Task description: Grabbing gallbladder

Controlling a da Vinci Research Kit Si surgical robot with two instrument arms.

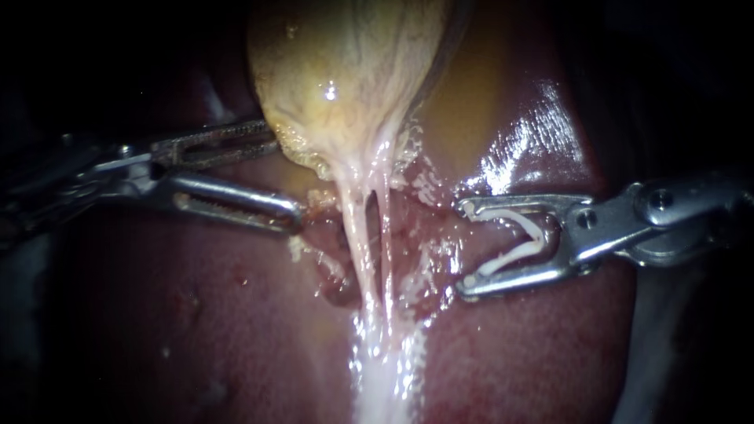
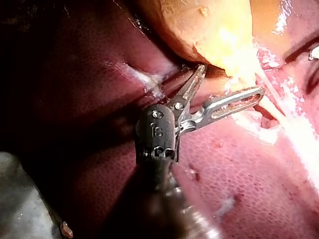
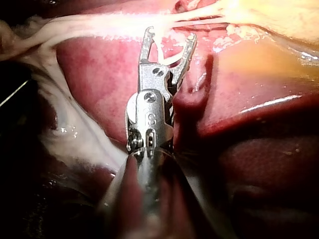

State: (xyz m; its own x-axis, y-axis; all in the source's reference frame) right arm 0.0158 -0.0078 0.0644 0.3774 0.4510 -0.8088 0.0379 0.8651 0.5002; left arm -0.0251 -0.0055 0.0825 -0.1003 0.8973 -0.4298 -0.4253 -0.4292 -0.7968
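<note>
The left instrument enters from the left edge of the endoscope view. Its claw is spread apart and clamps nothing. The upper half reaches the gallbladder's left edge. The lower half lies over the liver, with its tip just left of the neck. In the left wrist view, the instrument shows the same gap, and the narrow end of the gallbladder lies just ahead of the claw.

The gallbladder fills the upper centre of the frame. It is a rounded sac, pale yellow-tan, wet and shiny, with whitish strands across it and a ragged, frothy lower rim. Its long axis runs nearly straight up and down the frame. The broad end is cut off by the top edge and the narrow end points down. There it tapers into two thin pale tubes, side by side with a dark slit between them. They run down into glistening white tissue at the lower centre. Dark red liver lies on both sides, and a yellow film wets it to the upper right of the sac.

The right instrument comes in from the right edge, its tips near the tubes but apart from them. Its claw stands wide yet holds a white clip, with one leg along each half. In the right wrist view, the instrument points at the pale strands, and the gallbladder lies ahead of it and off to one side.
</note>
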